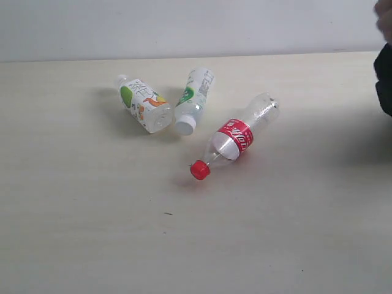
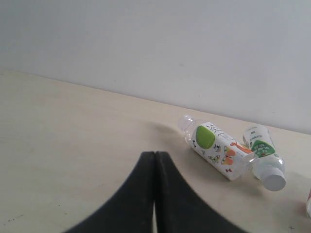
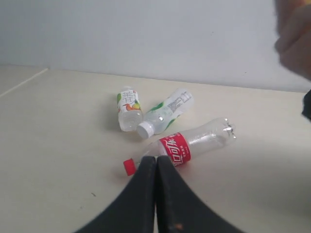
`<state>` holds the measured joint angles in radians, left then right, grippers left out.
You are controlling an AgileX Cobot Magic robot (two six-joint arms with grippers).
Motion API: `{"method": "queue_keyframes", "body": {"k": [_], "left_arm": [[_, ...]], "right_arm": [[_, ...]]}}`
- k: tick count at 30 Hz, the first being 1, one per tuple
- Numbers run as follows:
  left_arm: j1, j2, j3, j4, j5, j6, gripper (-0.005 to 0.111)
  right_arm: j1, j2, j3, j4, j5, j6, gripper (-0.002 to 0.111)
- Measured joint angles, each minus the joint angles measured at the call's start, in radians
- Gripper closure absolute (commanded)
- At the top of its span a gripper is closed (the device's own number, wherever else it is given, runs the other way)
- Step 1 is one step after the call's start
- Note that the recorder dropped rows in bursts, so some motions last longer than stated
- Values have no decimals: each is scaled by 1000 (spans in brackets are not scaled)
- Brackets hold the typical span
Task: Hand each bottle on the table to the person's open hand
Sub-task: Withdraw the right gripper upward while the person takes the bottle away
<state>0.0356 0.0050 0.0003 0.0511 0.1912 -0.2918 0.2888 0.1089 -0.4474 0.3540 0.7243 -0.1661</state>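
In the exterior view, three bottles lie on their sides on the table (image 1: 73, 233), all in the upper middle of the frame. The left white-capped bottle (image 1: 144, 104) and the second white-capped bottle (image 1: 195, 101) lie very close at their lower ends. I cannot tell if they touch. The red-labelled bottle (image 1: 236, 138) lies just to the right of them, and its red cap (image 1: 199, 169) points to the lower left. At the upper right edge is the person's hand (image 1: 384, 18). It is blurred, so I cannot say if the palm is open. No gripper shows here.

In the left wrist view, the left gripper (image 2: 154, 158) has its fingers pressed together and holds nothing. Both white-capped bottles are beyond it, well apart from the tips.

In the right wrist view, the right gripper (image 3: 156, 160) is also closed and empty, and the red-labelled bottle (image 3: 187, 145) is just beyond its tips.

I judge that this bottle is the natural next one for the right arm. The jaws must open wide first, then close across the body at the label and not on the narrow neck. A bottle lying on its side can easily roll. The hand should be ready before the bottle is released.

The count is three bottles on the table (two white-capped, one red-capped), one hand and two grippers.
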Motion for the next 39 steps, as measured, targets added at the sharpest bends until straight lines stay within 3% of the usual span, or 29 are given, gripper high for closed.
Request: {"method": "queue_keyframes", "body": {"k": [39], "left_arm": [[0, 0, 0, 0, 0, 0, 107]], "right_arm": [[0, 0, 0, 51, 19, 0, 108]]}}
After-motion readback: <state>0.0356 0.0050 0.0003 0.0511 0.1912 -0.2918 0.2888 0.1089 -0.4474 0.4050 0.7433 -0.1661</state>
